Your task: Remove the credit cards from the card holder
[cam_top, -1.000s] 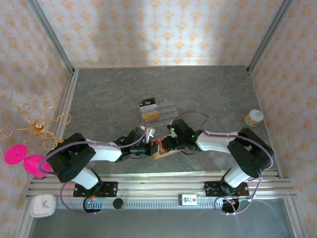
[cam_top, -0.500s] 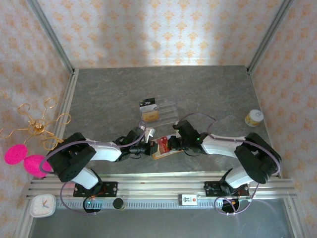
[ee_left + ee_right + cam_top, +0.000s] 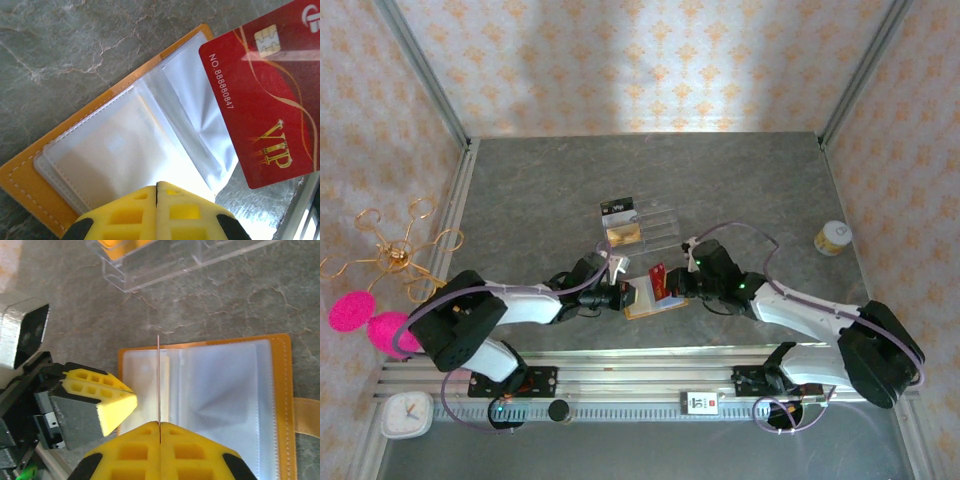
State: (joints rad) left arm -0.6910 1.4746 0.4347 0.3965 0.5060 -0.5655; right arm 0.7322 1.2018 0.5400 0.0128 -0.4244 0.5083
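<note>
Open wallet [image 3: 22,180] lying flat on the counter [image 3: 540,200], low centre in the overhead view, between the two arms. The left claw [image 3: 157,187] was clenched, its tips at the wallet's near edge; whether it pinched a sleeve or only pressed down could not be told. The right claw [image 3: 159,426] was clenched on the red card [image 3: 265,95], held on edge above the sleeves and apparently clear of them.

Risk: the card was gripped by one narrow edge, so it could pivot or slip between the pads and drop back onto the wallet; a loose left hold would let the wallet slide.

The left wrist view showed the card's printed face and chip. The right wrist view reduced the card to a thin upright line, but showed the clear stand [image 3: 200,260] at the top of the frame
</note>
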